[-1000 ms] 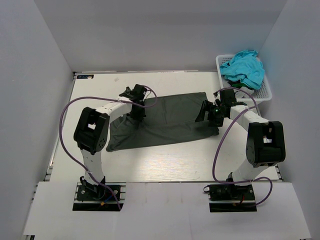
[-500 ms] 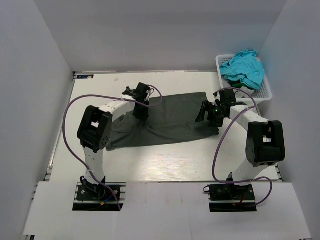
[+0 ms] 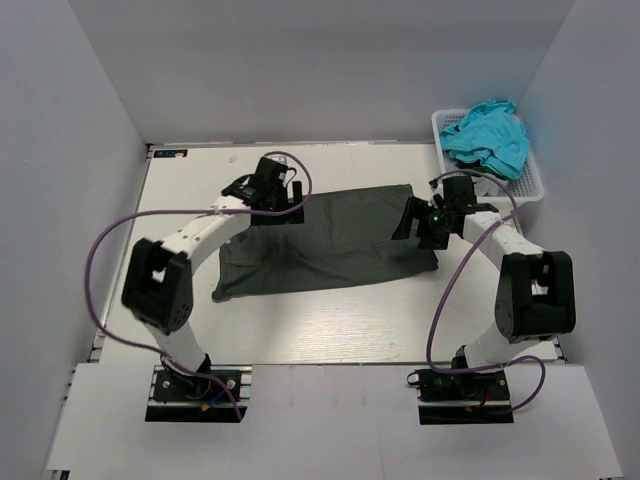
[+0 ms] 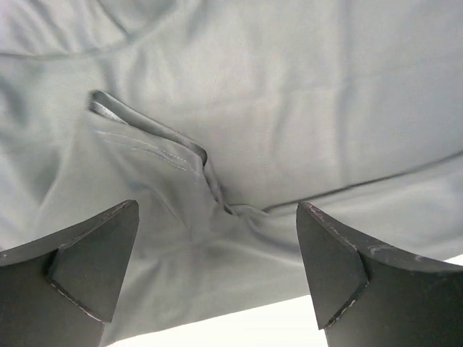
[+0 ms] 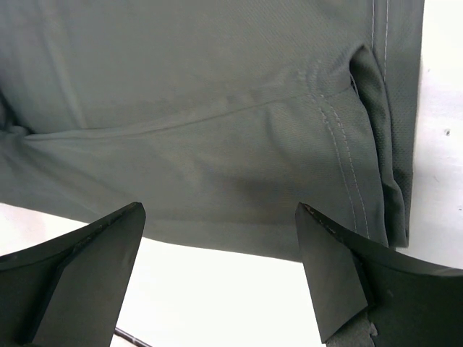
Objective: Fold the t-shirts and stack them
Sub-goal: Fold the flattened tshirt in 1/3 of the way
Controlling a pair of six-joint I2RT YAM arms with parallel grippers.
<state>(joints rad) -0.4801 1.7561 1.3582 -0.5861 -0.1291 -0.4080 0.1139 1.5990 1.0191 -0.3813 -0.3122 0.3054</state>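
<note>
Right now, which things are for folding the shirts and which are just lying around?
For the job: dark grey t-shirt, turquoise t-shirt, left hand, right hand.
Just lying about: white basket, table.

Spread t-shirt (image 3: pixel 330 245) flat mid-table (image 3: pixel 330 320); basket (image 3: pixel 533 186) at far-right corner behind it, bunched t-shirt (image 3: pixel 487 135) inside.

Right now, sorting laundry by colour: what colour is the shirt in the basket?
The shirt is turquoise; the top external view shows it best.
</note>
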